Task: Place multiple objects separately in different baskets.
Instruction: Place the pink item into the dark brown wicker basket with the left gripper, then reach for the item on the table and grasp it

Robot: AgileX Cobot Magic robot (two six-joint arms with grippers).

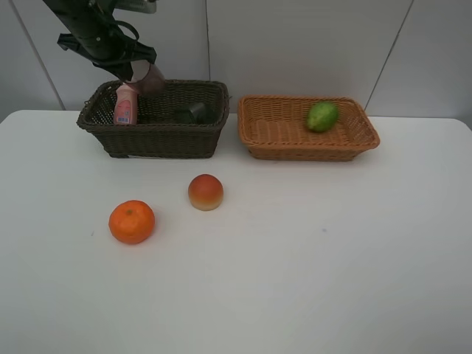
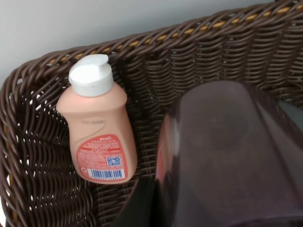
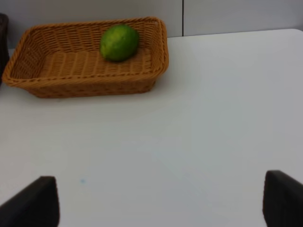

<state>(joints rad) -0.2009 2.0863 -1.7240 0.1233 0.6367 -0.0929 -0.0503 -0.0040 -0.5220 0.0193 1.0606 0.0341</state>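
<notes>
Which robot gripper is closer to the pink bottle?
Left. The left gripper, holding the purplish cup, hangs over the dark basket right beside the pink bottle. The right gripper hovers open over the table by the tan basket, far from the bottle.

The dark basket (image 1: 155, 131) is crowded: pink bottle (image 1: 126, 105) upright at its left end, dark pump bottle (image 1: 193, 112) lying toward the right, my left claw (image 1: 139, 68) holding the cup (image 2: 222, 151) over the gap between. The light basket (image 1: 310, 152) offers free floor beside the green fruit (image 1: 322, 116) near its far wall. Orange (image 1: 132, 221) and peach (image 1: 206, 192) block the left tabletop (image 1: 332, 265); I see its right half bare under my spread right claw (image 3: 161, 203).
</notes>
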